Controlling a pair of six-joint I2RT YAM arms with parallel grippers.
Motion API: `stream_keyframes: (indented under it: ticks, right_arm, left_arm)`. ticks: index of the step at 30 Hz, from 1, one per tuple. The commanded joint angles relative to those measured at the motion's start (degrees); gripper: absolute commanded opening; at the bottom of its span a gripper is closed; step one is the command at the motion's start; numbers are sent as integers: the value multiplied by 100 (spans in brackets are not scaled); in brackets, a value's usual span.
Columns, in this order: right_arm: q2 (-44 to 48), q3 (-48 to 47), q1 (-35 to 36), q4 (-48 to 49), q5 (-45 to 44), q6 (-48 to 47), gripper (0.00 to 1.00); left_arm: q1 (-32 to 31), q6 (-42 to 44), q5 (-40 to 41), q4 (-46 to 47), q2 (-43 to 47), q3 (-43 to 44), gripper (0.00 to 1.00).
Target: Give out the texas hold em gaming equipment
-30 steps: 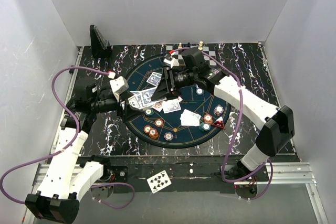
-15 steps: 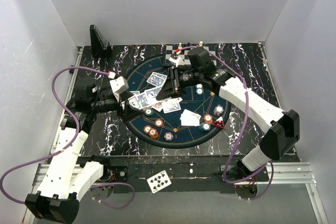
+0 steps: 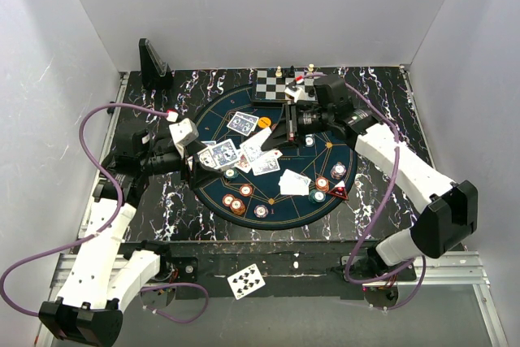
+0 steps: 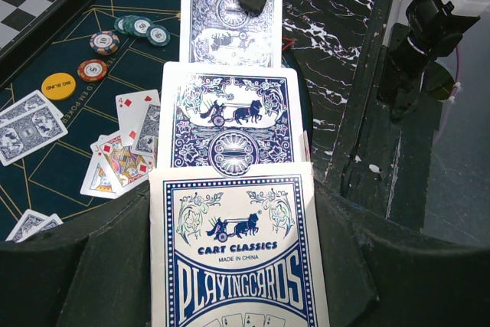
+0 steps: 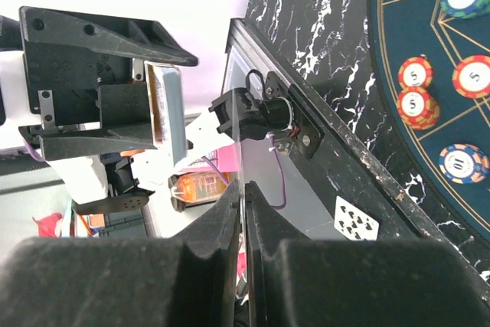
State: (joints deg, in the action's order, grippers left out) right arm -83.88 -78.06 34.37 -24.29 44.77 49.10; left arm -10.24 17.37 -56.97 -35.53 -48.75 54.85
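My left gripper (image 3: 201, 157) is shut on a blue-and-white playing card box (image 4: 239, 258), from which a blue-backed card (image 4: 230, 116) sticks out. My right gripper (image 3: 280, 129) is shut on another blue-backed card (image 4: 230, 17), held just beyond the box; in the right wrist view this card (image 5: 246, 155) shows edge-on between the closed fingers. On the round mat (image 3: 280, 210) lie loose cards (image 3: 242, 123) (image 3: 294, 182), orange chips (image 3: 236, 203), a white-pink chip (image 3: 338, 171), a teal chip (image 3: 319, 196), a yellow disc (image 3: 264, 122) and a red triangle (image 3: 338, 193).
A chessboard (image 3: 280, 83) with pieces stands at the mat's far edge. A black stand (image 3: 153, 61) is at the back left. One face-up card (image 3: 245, 281) lies on the frame below the table's near edge.
My right arm has drawn back to the right, pulling the card away from the box. The yellow disc has come into view. The left arm has stayed put.
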Motion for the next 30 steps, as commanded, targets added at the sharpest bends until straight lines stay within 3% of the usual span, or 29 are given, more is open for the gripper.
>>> stream_keyframes:
  ticks: [1, 6, 9, 20, 30]
  right_arm:
    - [328, 570, -404, 361, 400, 11, 10]
    - [-118, 907, -572, 663, 409, -84, 1]
    - [-681, 784, -572, 689, 383, -243, 1]
    - [-2993, -630, -642, 58, -556, -1060, 1]
    - [-3548, -1044, -642, -637, -1542, -1403, 3]
  left_arm:
    - [13, 74, 1, 3, 155, 175, 0]
    - [13, 92, -16, -68, 199, 114, 0]
    - [13, -57, -33, -16, 138, 87, 0]
    - [57, -49, 291, 72, 261, -299, 0]
    - [391, 863, 178, -217, 86, -826, 0]
